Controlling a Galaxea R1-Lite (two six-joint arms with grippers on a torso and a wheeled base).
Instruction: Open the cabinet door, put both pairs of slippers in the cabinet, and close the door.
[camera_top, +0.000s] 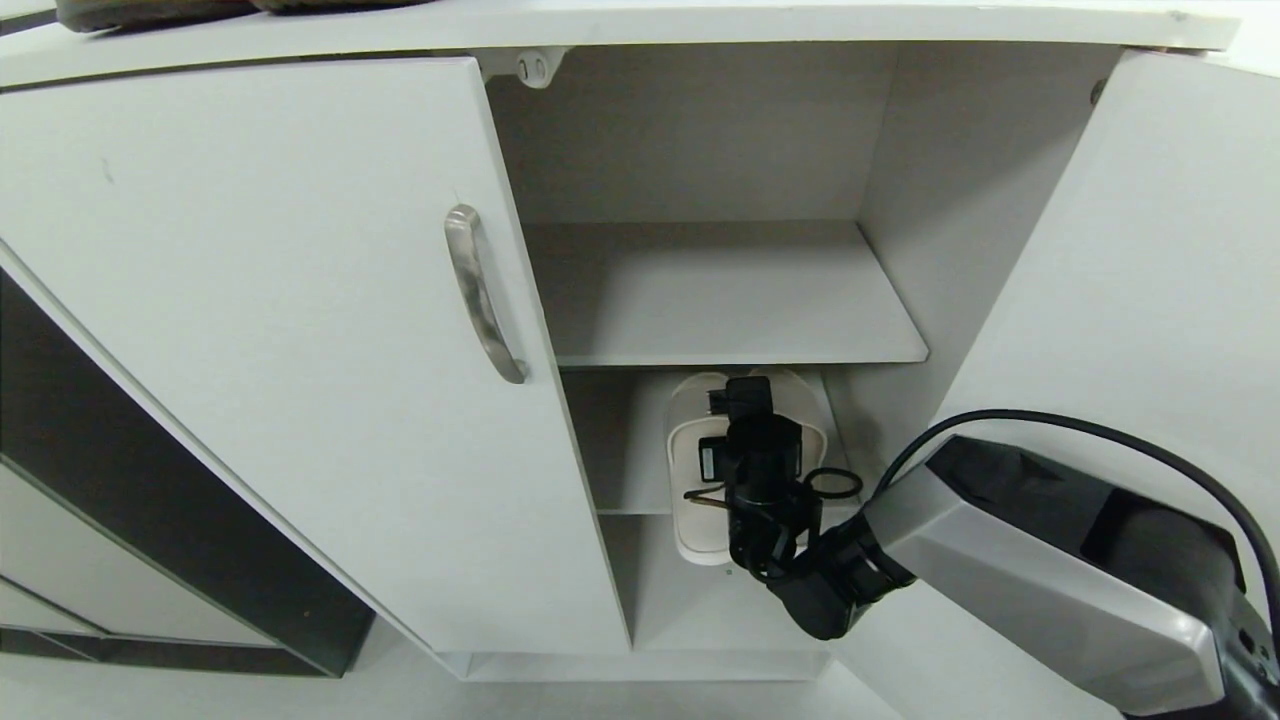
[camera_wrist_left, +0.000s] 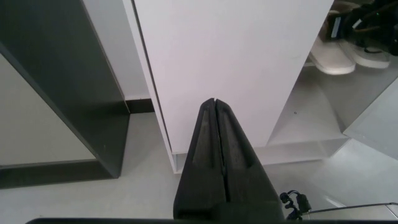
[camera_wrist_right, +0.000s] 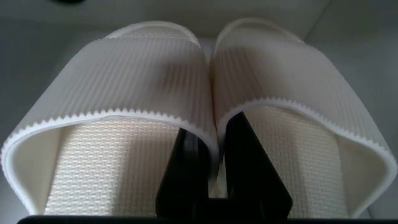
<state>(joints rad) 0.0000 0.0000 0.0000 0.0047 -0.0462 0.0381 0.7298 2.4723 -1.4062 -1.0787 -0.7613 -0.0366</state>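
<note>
Slippers (camera_top: 692, 530), a cream ribbed pair set side by side, are in the open right half of the cabinet (camera_top: 700, 25), under the upper shelf (camera_top: 720, 300) and over the lower shelf (camera_top: 622, 465), heels toward the front; the right pincer (camera_wrist_right: 214, 177) is clenched on their two inner walls, one finger inside each slipper; the right door (camera_top: 1150, 250) stands swung open; the left door (camera_top: 250, 300), with its metal handle (camera_top: 482, 295), is closed; the left pincer (camera_wrist_left: 214, 124) hangs low before that closed door, fingers pressed together on nothing.
</note>
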